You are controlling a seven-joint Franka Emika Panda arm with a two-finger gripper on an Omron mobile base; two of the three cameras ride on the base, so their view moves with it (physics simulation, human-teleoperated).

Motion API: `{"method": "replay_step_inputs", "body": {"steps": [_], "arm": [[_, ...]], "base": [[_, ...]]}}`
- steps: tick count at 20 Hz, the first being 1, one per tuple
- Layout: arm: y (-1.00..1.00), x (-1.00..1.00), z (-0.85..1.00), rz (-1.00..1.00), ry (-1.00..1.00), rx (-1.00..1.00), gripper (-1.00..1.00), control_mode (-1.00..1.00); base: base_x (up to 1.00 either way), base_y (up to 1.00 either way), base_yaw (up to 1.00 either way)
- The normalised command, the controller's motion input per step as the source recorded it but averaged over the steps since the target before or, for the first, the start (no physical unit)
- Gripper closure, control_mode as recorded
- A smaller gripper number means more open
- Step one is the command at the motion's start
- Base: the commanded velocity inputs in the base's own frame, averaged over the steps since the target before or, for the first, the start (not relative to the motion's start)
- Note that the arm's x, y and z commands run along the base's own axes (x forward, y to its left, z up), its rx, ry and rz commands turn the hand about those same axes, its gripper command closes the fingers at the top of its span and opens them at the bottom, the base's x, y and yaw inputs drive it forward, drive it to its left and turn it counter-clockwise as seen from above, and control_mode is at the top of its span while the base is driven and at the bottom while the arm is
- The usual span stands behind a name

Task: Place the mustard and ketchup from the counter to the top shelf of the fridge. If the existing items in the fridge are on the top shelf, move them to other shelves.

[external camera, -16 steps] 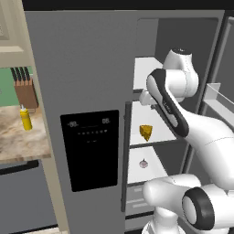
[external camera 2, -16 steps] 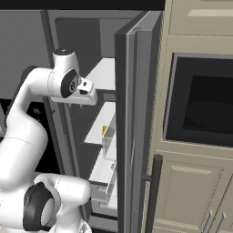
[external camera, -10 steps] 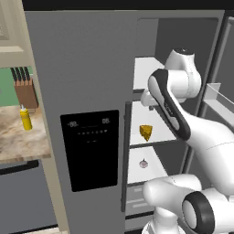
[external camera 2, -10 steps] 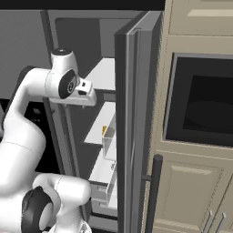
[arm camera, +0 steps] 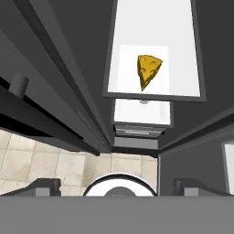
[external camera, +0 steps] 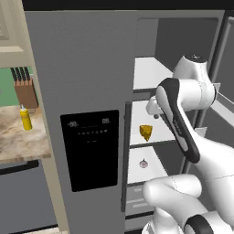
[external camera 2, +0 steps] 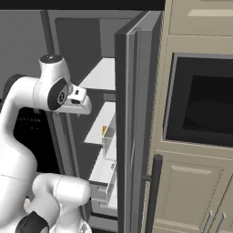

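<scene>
The yellow mustard stands on the marbled counter, left of the fridge. The ketchup is out of view. The fridge's right door stands open. The white top shelf looks bare. A cheese wedge lies on the shelf below it, and a small pale bulb sits one shelf lower. My gripper hangs in front of the opening, just under the top shelf's rim, pointing down. It is open, and its fingertips stand wide apart with nothing between them. The cheese lies ahead of them.
A knife block stands behind the mustard. The shut left fridge door carries a black dispenser panel and a long handle. Grey drawers sit under the shelves. A wall oven and cabinets lie right of the open door.
My hand has sunk a little in front of the fridge opening. Nothing else has moved.
</scene>
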Motion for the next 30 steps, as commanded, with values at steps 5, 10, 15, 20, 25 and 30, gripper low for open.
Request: {"method": "replay_step_inputs", "body": {"steps": [5, 10, 15, 20, 25, 30], "arm": [[0.0, -0.03, 0.0, 0.0, 0.0, 0.0, -1.0, -1.0], [0.0, 0.0, 0.0, 0.0, 0.0, 0.0, -1.0, -1.0], [0.0, -0.11, 0.0, 0.0, 0.0, 0.0, -1.0, 1.0], [0.0, 0.0, 0.0, 0.0, 0.0, 0.0, -1.0, 1.0], [0.0, 0.0, 0.0, 0.0, 0.0, 0.0, -1.0, 1.0], [0.0, 0.0, 0.0, 0.0, 0.0, 0.0, -1.0, 1.0]], "base": [[0.0, 0.0, 0.0], [0.0, 0.0, 0.0], [-0.36, 0.01, 0.01], [-0.51, 0.26, 0.07], [-0.15, 0.87, 0.08], [0.0, 1.0, 0.02]]}}
